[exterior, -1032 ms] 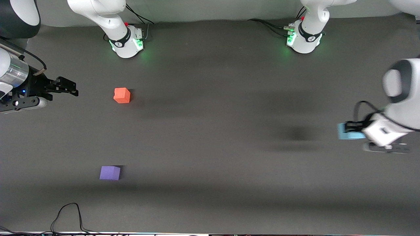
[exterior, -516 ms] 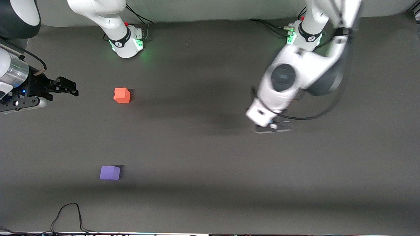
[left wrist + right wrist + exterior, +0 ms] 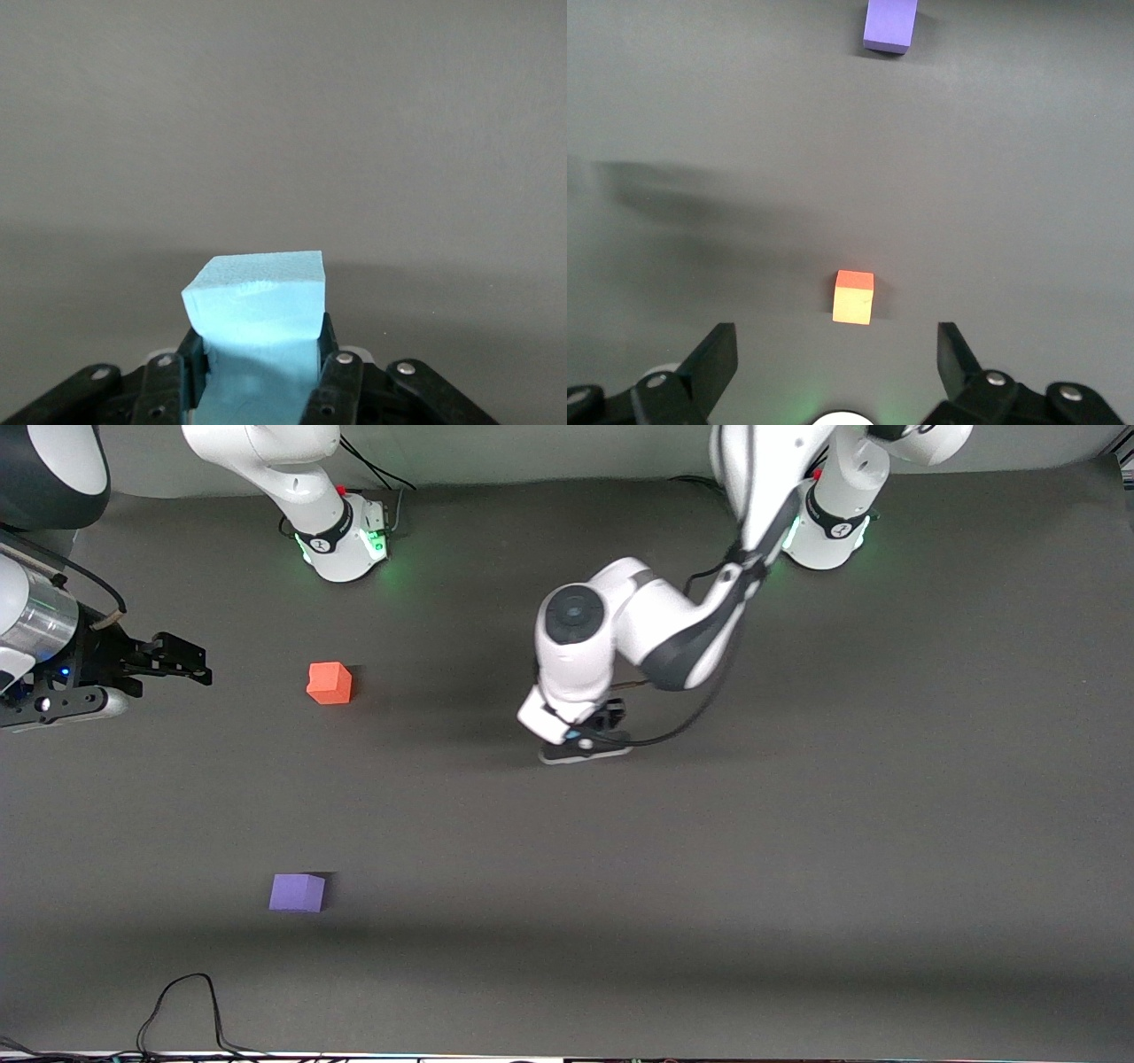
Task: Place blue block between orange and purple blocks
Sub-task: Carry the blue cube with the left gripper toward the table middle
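Carrying a sky-blue cube over the mat

Spreading under everything is the dark grey table mat [image 3: 797,868]. Over its middle hangs the left gripper [image 3: 595,731], jaws clamped on the blue block [image 3: 257,305], a matte sky-blue foam cube (its top edge slightly dented). At the right arm's end of the table the right gripper [image 3: 182,660] waits with jaws wide apart, holding nothing. Orange block [image 3: 330,683] sits well apart from purple block [image 3: 297,892], which lies nearer the camera.

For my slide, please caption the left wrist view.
Left gripper shut on the blue block, above the bare grey table.
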{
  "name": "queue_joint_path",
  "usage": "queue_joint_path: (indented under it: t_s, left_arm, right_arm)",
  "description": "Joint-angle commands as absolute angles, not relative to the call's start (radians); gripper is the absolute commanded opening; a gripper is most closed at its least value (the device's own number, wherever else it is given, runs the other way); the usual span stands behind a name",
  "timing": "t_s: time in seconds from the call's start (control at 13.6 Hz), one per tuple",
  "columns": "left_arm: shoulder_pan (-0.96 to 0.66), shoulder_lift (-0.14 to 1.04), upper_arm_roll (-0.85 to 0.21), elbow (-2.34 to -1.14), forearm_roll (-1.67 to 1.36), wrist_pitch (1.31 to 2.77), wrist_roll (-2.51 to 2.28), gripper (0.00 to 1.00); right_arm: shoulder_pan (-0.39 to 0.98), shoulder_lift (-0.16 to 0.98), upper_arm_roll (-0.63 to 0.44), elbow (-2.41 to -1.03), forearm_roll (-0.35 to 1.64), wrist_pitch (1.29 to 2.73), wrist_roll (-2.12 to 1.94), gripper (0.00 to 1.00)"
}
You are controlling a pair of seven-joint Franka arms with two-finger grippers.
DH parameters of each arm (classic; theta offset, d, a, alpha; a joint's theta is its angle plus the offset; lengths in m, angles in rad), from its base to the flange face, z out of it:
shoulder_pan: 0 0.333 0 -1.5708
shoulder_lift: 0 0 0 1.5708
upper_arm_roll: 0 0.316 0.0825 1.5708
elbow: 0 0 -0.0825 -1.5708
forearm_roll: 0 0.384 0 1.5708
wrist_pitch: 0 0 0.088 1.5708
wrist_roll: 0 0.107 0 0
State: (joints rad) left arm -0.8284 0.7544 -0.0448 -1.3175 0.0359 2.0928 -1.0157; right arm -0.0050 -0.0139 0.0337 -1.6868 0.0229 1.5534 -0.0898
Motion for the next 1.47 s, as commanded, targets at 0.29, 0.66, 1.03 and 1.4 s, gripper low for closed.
queue_joint_path:
  t_s: [0.29, 0.66, 1.03, 1.4]
  left_arm:
    - [-0.888, 0.9, -0.025, -1.239, 0.089, 2.171, -1.035, 0.31]
    - [-0.887, 0.91, -0.025, -1.238, 0.098, 2.172, -1.029, 1.0]
    - [-0.8, 0.764, -0.031, -1.239, 0.066, 2.016, -0.982, 1.0]
    - [-0.564, 0.426, -0.028, -1.423, -0.112, 1.81, -0.682, 1.0]
  right_arm:
    - [0.002, -0.009, 0.031, -1.678, 0.026, 1.545, -0.091, 1.0]
    - [0.002, -0.009, 0.031, -1.683, 0.026, 1.546, -0.091, 1.0]
    - [0.002, -0.009, 0.032, -1.684, 0.026, 1.546, -0.089, 1.0]
    - [0.075, -0.025, 0.038, -1.689, 0.028, 1.543, -0.057, 1.0]
